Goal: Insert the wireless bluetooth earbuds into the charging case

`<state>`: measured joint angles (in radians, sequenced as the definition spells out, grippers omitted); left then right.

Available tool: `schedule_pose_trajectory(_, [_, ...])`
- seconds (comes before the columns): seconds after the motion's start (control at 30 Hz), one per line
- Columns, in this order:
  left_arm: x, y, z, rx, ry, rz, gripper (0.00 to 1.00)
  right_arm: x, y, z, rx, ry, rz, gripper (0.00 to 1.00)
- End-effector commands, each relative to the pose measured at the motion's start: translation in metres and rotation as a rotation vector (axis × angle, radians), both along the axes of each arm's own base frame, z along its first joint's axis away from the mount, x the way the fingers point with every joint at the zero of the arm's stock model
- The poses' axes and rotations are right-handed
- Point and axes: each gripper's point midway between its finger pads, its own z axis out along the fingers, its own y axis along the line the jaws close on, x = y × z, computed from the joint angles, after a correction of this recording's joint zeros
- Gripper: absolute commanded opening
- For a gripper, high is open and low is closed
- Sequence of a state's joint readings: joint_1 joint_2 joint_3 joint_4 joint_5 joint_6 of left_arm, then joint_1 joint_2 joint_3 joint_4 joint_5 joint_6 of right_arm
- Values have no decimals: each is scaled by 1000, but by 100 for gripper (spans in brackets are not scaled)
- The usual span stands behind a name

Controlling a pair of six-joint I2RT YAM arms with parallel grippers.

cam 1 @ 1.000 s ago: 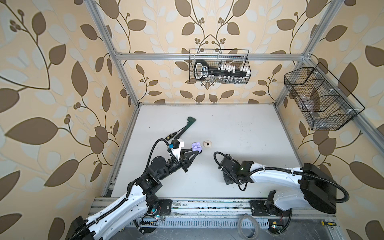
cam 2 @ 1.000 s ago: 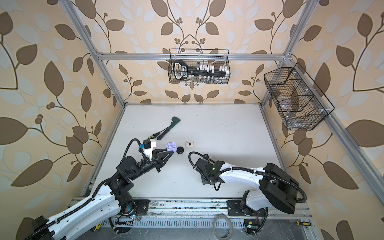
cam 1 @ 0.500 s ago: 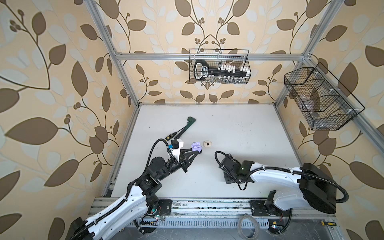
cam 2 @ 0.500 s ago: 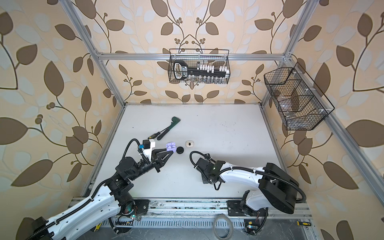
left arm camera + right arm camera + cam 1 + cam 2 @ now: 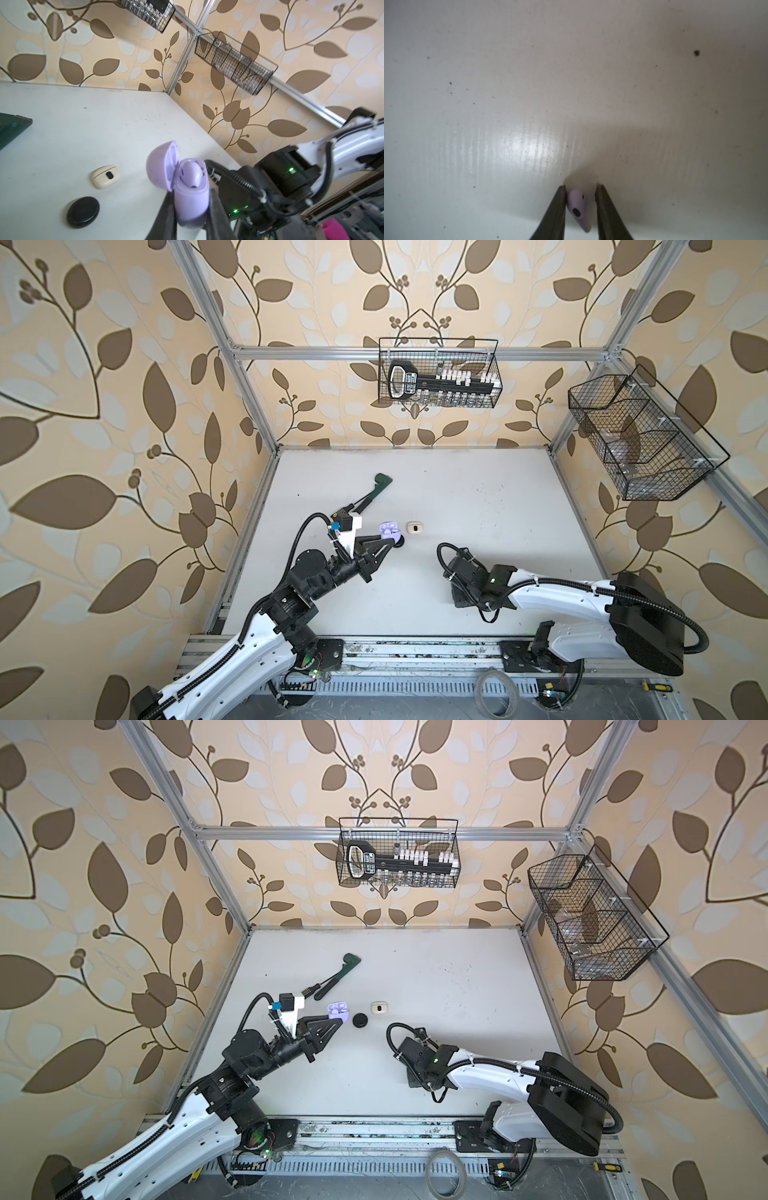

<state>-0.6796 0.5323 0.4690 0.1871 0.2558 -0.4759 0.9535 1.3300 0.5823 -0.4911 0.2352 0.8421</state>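
1. Only the left wrist view shows the left gripper (image 5: 191, 193) clamped on the lower body of the lavender charging case (image 5: 192, 205). The lid is swung open and the seated lavender earbud (image 5: 191, 174) sits in one well.
2. Only the right wrist view shows the right gripper (image 5: 581, 187) down at the table. The loose lavender earbud (image 5: 577, 207) lies between its fingers, touching one, with a thin gap at the other. I cannot tell whether it is pinched.
3. In both top views the right fingers are hidden under the right arm (image 5: 552, 597).
4. Take the far wall as 12 o'clock. The lavender case is held just off the table's centre toward 9 o'clock in both top views (image 5: 390, 529) (image 5: 336, 1009).
5. The cream case (image 5: 414, 527) lies shut at the centre. The black case (image 5: 360, 1020) shows whole in a top view, just beside the left fingertips at their 4 o'clock.
6. The white table (image 5: 478, 497) is scuffed and speckled. A green tool (image 5: 372, 495) lies toward 11 o'clock.
7. The walls have leaf-print paper behind an aluminium frame. A back basket (image 5: 438, 377) hangs at 12 o'clock and a side basket (image 5: 640, 439) at 2 o'clock.
8. The right wrist sits at 5 o'clock, near the front rail. Bare surface runs from 12 round to 4 o'clock.
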Motion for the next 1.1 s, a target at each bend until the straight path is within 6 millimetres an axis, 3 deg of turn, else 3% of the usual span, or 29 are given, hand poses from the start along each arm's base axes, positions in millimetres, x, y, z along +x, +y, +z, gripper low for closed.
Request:
schedule_pose_trajectory(0.0, [-20, 8, 55, -115, 12, -44, 0, -11, -7, -10, -14, 38, -7, 26])
schedule_pose_trajectory(0.33, [-31, 18, 77, -162, -12, -48, 0, -13, -7, -14, 0, 53, -25, 24])
schedule_pose_trajectory(0.7, [-18, 11, 69, -126, 81, -25, 0, -17, -1, -21, 22, 63, -27, 21])
schedule_pose_trajectory(0.9, [0, 21, 41, -72, 58, 91, 0, -18, -12, -20, -25, 47, -49, 19])
schedule_pose_trajectory(1.07, [5, 13, 21, -45, 14, 75, 0, -21, -17, -16, -48, 24, -57, 25])
